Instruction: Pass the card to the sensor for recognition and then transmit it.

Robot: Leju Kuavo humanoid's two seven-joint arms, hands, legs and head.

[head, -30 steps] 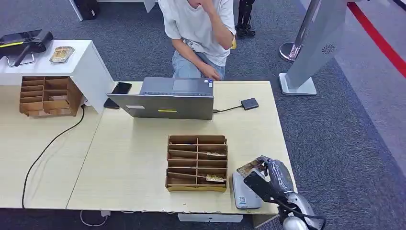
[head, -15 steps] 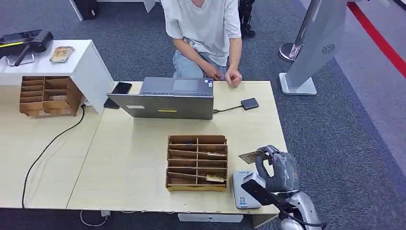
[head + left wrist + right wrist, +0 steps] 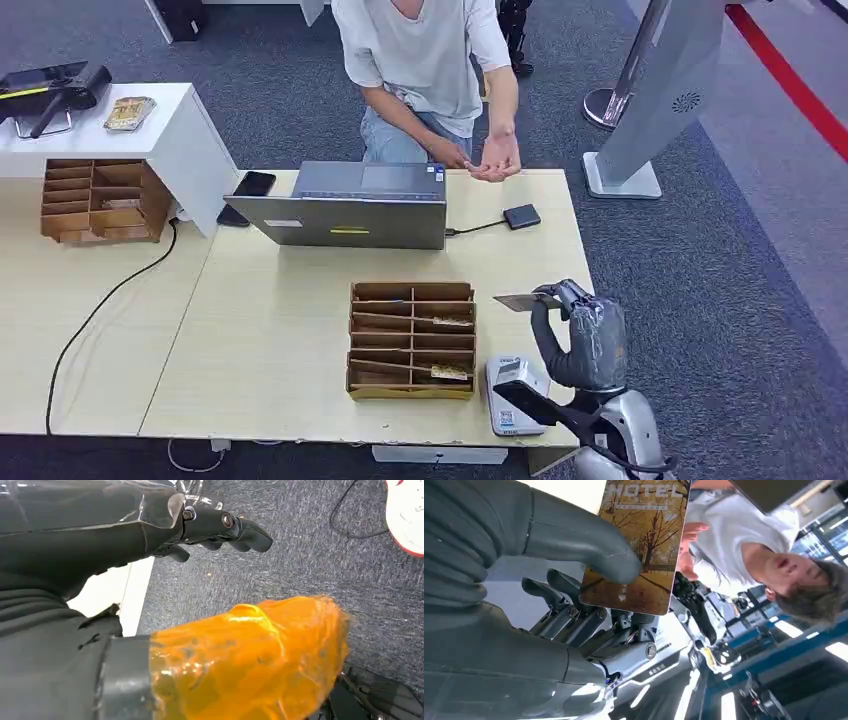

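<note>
Right robot hand (image 3: 583,330): gripping the card (image 3: 518,301) between thumb and fingers, carrying it steeply tilted above the worktop (image 3: 280,330) at about four o'clock, likely for handing over.
Card: thin, stiff, glossy; printed autumn trees and "HOTEL".
Sensor (image 3: 514,396): pale, boxy, sitting at five o'clock beneath the card.
Person's hand (image 3: 497,160): waiting palm-up at one o'clock.
Left robot hand (image 3: 220,527): hanging by the floor; open and empty.

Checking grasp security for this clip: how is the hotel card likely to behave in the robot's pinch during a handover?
The card looks thin, flat and unbent, so probably stiff and light. Its glossy face, pinched by the right hand near one end, may slip or pivot.
</note>
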